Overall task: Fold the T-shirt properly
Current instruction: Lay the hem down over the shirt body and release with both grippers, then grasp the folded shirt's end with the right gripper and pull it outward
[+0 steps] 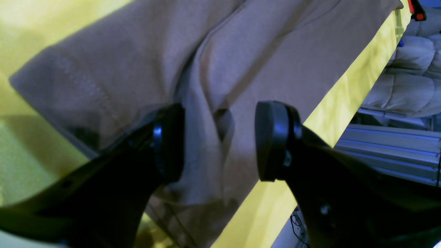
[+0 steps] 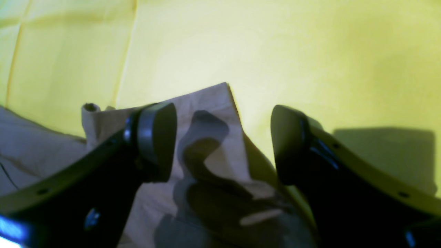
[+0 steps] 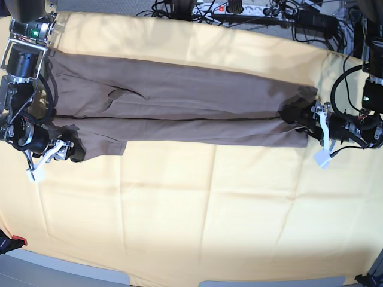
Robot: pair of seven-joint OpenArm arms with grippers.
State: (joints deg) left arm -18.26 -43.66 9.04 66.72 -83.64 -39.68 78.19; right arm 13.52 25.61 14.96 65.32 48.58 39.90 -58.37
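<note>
Both end effectors, left [image 1: 220, 141] and right [image 2: 224, 144], gape released over the T-shirt [image 3: 179, 101]; long folds done, cross folds remain.

We see a big yellow cloth [image 3: 179, 203] over the table, w/ soft fold lines across it. Light falls bright on the cloth's middle & front. At the back edge, a bunch of black cables [image 3: 263, 15] & a white power strip [image 3: 224, 8] lie in a tangle. The floor at the front looks grey [image 3: 66, 272]. In the left wrist view, past the cloth's edge, there's a puffy grey quilted thing [image 1: 410, 82], maybe a seat, & a ribbed metal rail [image 1: 389, 151] under it.
</note>
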